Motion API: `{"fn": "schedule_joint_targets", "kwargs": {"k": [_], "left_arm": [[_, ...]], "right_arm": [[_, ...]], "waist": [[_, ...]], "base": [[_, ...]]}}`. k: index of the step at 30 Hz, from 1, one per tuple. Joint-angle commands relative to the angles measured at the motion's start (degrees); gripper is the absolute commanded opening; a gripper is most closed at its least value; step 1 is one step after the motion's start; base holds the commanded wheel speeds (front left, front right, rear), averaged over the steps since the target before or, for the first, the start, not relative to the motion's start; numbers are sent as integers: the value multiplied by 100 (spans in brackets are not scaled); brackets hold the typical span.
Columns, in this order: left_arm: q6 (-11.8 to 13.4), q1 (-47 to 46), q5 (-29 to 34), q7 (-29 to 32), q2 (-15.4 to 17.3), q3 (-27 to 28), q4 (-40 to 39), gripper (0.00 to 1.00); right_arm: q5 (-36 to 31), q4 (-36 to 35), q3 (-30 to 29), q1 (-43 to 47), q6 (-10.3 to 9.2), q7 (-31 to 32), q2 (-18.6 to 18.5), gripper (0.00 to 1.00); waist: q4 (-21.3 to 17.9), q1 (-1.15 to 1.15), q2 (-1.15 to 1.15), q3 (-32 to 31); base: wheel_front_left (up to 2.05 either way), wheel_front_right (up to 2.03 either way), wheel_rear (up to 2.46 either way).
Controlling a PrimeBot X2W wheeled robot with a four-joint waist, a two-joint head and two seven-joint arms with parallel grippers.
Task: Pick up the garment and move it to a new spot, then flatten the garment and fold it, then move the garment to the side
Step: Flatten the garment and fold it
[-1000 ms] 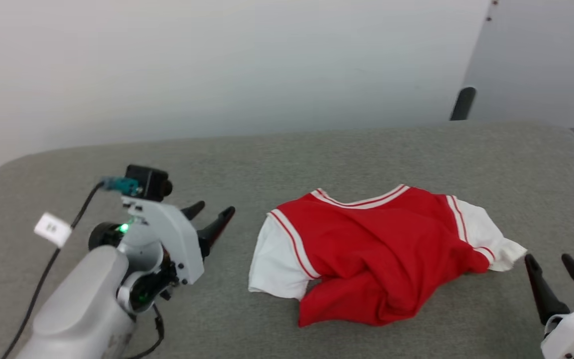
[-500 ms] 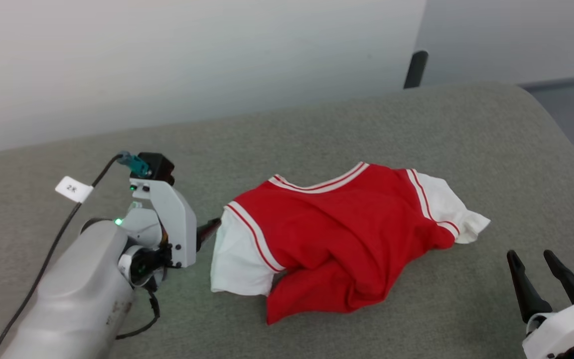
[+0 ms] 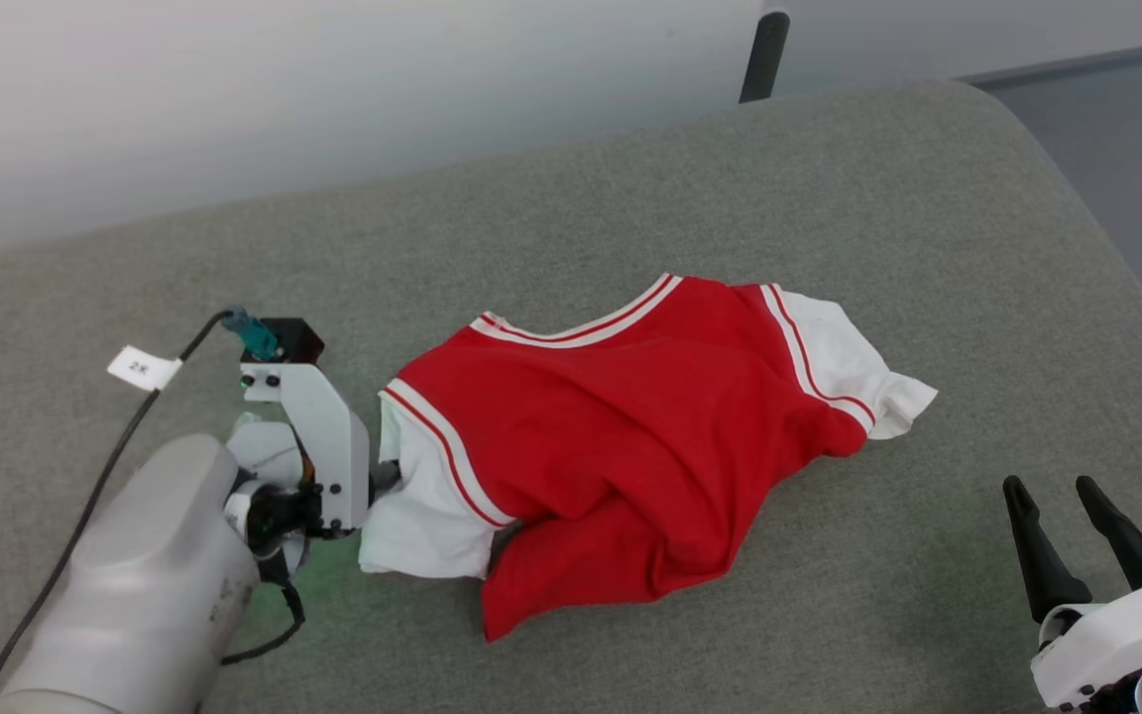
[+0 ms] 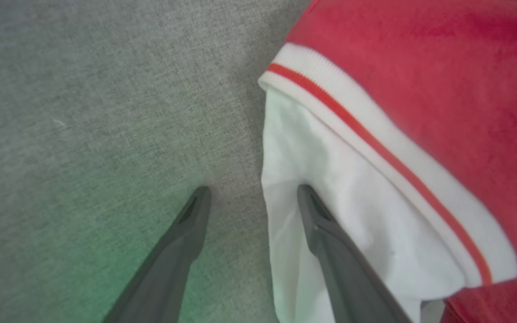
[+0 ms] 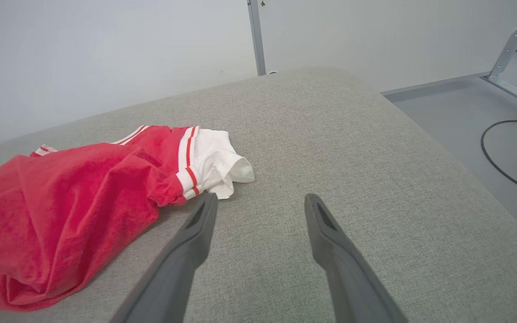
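Garment (image 3: 621,436) crumpled on grey cushion (image 3: 829,198), black post (image 3: 761,55) behind.

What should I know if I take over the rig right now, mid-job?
Left gripper: open, low at the garment's white sleeve, one finger over the sleeve edge, the other over the grey padded surface; nothing clamped.
Right gripper: open, apart from the garment, near its other sleeve.
Garment: crumpled mid-surface, lower part bunched.
Done: nothing that shows; garment not yet picked up.
To do: grasp, move, flatten, fold, set aside.
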Motion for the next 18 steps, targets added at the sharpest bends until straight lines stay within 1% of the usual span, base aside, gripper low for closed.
{"fn": "schedule_joint_targets", "kwargs": {"k": [1,7,16,17,18], "left_arm": [[-18,109,-44,85,-122,-75,122,100],[-27,156,-386,362,-471,-41,231,100],[-32,174,-709,803,-645,-67,221,100],[-32,193,-723,846,-663,-102,188,83],[-31,212,-768,861,-674,-110,152,42]], "right_arm": [[20,15,15,-73,-4,-41,35,100],[23,104,65,-153,-4,-92,45,100],[12,174,73,-215,-4,-112,19,100],[11,183,73,-212,-4,-110,23,100],[13,191,74,-211,-4,-110,29,100]], "waist": [[-32,0,0,60],[-16,0,0,124],[12,0,0,128],[16,0,0,126],[20,0,0,124]], "base": [[0,0,0],[0,0,0],[0,0,0],[0,0,0],[0,0,0]]}}
